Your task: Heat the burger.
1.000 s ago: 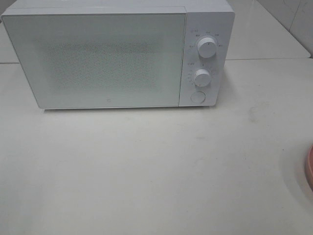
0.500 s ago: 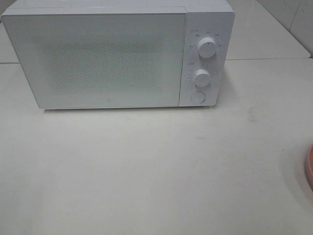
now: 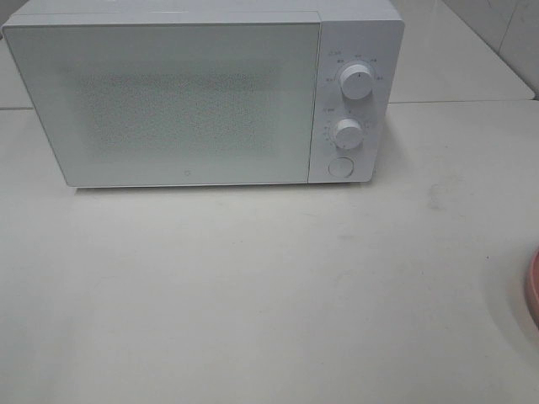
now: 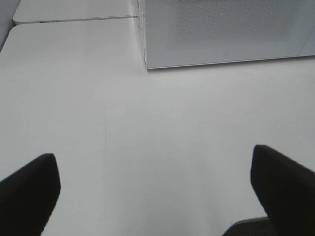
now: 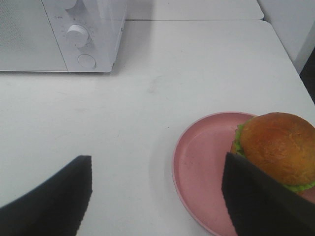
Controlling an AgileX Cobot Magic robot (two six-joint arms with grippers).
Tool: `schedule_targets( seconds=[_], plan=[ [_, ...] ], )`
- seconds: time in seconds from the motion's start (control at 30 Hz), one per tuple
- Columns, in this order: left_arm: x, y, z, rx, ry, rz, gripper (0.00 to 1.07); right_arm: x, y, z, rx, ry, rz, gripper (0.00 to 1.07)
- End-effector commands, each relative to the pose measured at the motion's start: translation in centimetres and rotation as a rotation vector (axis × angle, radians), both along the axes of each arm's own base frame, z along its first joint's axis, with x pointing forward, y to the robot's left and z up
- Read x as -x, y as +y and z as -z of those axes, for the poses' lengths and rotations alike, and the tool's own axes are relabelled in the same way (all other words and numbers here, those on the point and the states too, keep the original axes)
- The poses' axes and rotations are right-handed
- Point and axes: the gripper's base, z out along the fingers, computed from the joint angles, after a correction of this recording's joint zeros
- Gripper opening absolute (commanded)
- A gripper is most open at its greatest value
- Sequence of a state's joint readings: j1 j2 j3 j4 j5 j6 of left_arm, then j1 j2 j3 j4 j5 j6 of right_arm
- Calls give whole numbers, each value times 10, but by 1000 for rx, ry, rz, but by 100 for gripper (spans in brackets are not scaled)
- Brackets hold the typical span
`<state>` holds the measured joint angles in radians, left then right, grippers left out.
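white table (image 3: pixel 253 295), white microwave (image 3: pixel 168 101) at the back, door closed, two knobs (image 3: pixel 357 82) and a round button (image 3: pixel 340 167) on its right panel. burger (image 5: pixel 278 147): glossy golden-brown domed bun, green lettuce frill at the edge, sitting on pink plate (image 5: pixel 202 162) at the table's right side. right gripper (image 5: pixel 157 196) released, jaws wide, burger just beside one jaw, not gripped. left gripper (image 4: pixel 155 184) released over bare table, well apart from burger.

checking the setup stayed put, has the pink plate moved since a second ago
No. The pink plate keeps the same sliver at the right edge, same spot relative to the microwave.
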<state>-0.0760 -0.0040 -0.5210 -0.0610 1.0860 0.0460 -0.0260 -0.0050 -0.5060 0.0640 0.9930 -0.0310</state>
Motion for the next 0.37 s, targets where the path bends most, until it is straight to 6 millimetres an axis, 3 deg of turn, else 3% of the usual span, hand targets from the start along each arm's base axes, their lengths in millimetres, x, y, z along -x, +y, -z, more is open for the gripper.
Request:
schedule_targets(
  seconds=[0.03, 0.37],
  plan=[
    [3, -1, 0, 19, -34, 0, 98, 3, 0, 1, 2, -16, 3, 72],
    [3, -1, 0, 19, -34, 0, 98, 3, 0, 1, 2, -16, 3, 72]
  ],
)
